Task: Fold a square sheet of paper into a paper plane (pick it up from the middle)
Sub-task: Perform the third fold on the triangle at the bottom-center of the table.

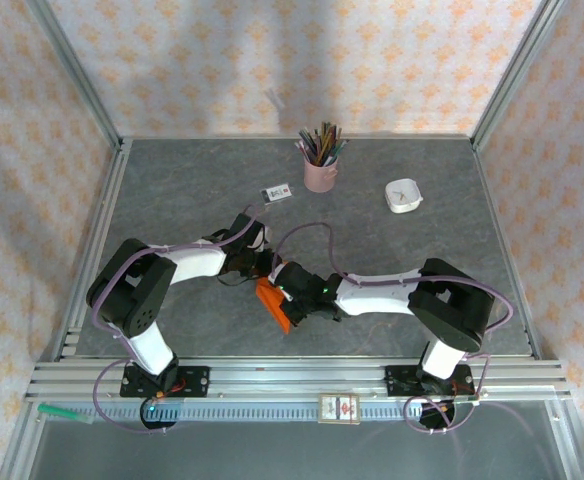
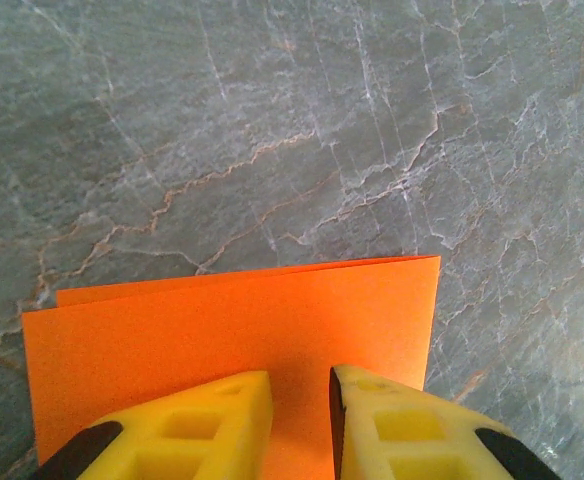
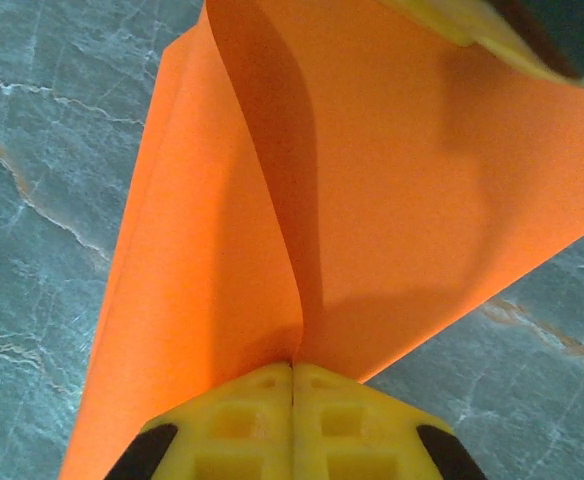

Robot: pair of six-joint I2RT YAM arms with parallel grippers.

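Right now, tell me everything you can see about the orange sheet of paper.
The orange sheet of paper is thin, plain, matte and bright orange. It is already folded: the left wrist view shows two layers with slightly offset edges. It sits near the middle of the grey marbled table, between the two arms. The right end effector is shut on one edge, where a layer curls upward. The left end effector hangs over the paper, fingers slightly parted; whether it presses down is unclear.

yellow right hand (image 3: 292, 372) pinched tight on folded orange sheet of paper (image 3: 402, 200), grey marbled table (image 3: 42, 180) beneath
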